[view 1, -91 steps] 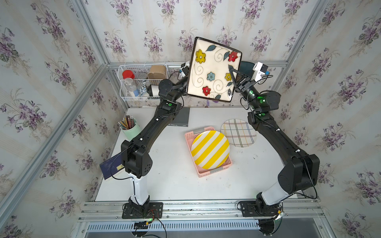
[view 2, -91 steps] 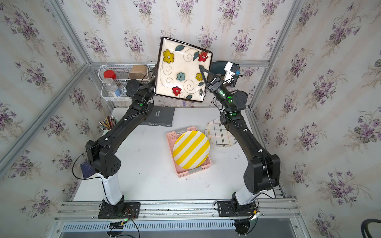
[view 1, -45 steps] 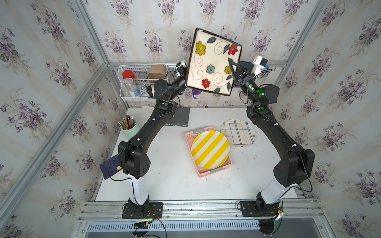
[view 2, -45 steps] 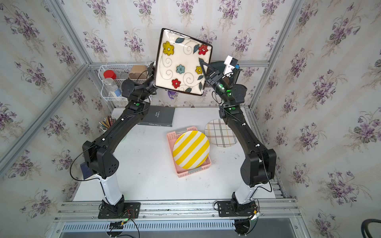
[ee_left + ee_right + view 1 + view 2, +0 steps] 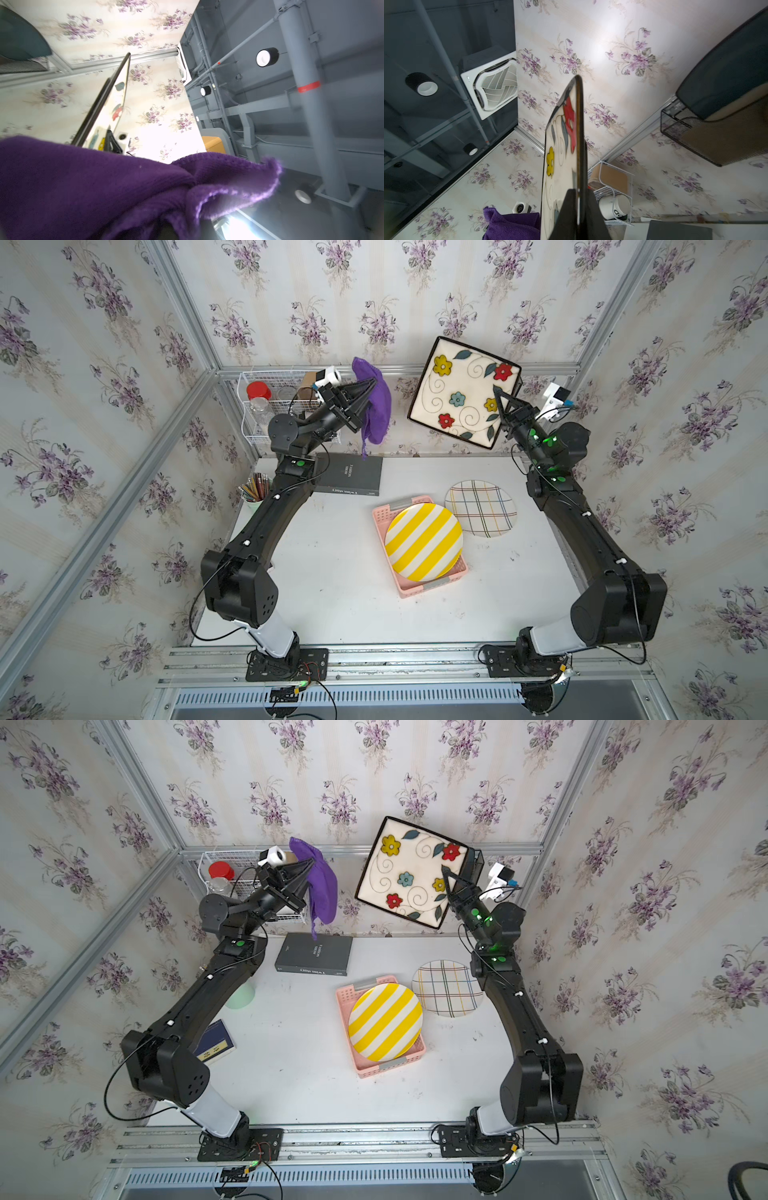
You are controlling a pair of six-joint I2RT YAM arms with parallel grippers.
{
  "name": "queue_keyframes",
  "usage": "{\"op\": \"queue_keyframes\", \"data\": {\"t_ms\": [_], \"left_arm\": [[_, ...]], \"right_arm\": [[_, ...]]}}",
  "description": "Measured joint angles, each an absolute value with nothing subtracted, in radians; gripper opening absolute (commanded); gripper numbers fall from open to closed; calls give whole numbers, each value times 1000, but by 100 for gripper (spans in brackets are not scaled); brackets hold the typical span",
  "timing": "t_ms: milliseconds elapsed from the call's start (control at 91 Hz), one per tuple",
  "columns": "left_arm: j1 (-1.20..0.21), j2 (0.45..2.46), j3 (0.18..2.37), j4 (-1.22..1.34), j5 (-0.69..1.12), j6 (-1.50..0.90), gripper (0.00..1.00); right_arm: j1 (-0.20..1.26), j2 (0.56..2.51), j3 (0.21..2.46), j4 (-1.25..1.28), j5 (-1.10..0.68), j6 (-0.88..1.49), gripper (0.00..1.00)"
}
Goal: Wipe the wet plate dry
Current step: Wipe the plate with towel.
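Right gripper: clamped on the right edge of the square floral plate, one finger lying across the painted face. The plate is held aloft and steeply tilted, close to the back wall, over the far right of the table.
Left gripper: pinched shut on a purple cloth, also raised. Cloth and plate are apart, with air between them.

Around:
- A black mesh holder sits just behind the plate's right edge.
- A wire rack with a red-lidded jar stands behind the left wrist.
- The cloth's tail hangs over a black book.
- Under the held plate a plaid plate lies flat, just beside a pink basket carrying a yellow-striped plate.
- A pencil cup stands by the left arm.

Room: open tabletop shows left of the basket and in front of it.
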State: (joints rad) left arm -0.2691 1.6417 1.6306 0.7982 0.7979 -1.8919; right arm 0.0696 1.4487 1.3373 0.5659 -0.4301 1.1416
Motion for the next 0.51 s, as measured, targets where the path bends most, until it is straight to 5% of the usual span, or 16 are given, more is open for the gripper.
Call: {"op": "queue_keyframes", "data": {"t_ms": [341, 506], "left_arm": [[-403, 1608, 1818, -30, 911, -1073, 0], [-474, 1681, 1860, -259, 884, -878, 0]], "right_arm": [[75, 1299, 1143, 370, -413, 1043, 0], [139, 1299, 1107, 322, -401, 1040, 0]]}}
